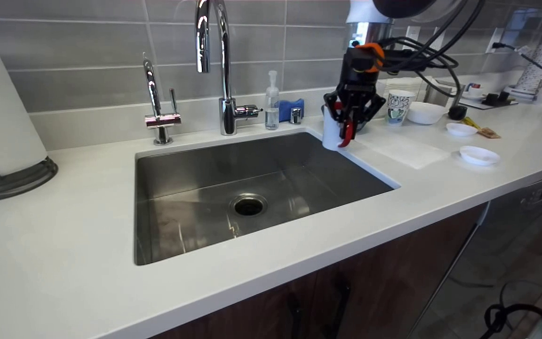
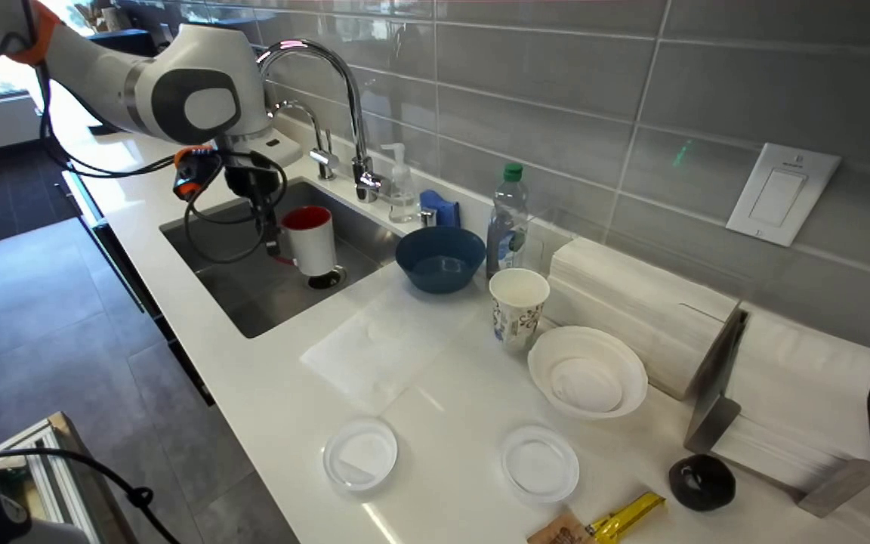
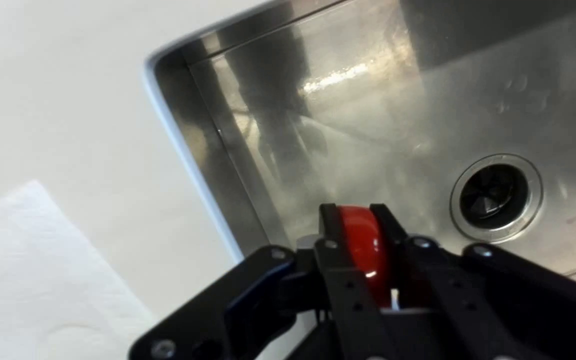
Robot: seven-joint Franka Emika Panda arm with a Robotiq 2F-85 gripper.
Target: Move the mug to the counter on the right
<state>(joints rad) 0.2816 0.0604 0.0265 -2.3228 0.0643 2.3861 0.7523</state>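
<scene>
My black two-fingered gripper (image 3: 354, 212) is clamped on the red curved handle (image 3: 364, 240) of a white mug with a red interior (image 2: 313, 245). The handle is a slim strip that fits easily between my fingers (image 3: 329, 227); the round body would, I judge, need a much wider spread. So the body sits beside my fingers, mouth up and close to upright; whether it holds anything I cannot tell.

The mug hangs over the rectangular stainless-steel sink (image 1: 214, 162), near the rim, on the side facing my goal: the smooth white countertop (image 1: 433, 193) right of the basin in an exterior view. Just past that rim lies a flat white paper sheet (image 2: 382, 355), perhaps spread to catch drips, and to me a sensible landing place. The deep blue round bowl (image 2: 441, 261) stands back toward the grey tiled wall (image 2: 541, 121), leaving the sheet's front part usable, while two shallow white dishes (image 2: 360, 455) occupy the stretch beyond. Held by its side, the mug could twist, so I should lower gently until its base meets the surface flat.
</scene>
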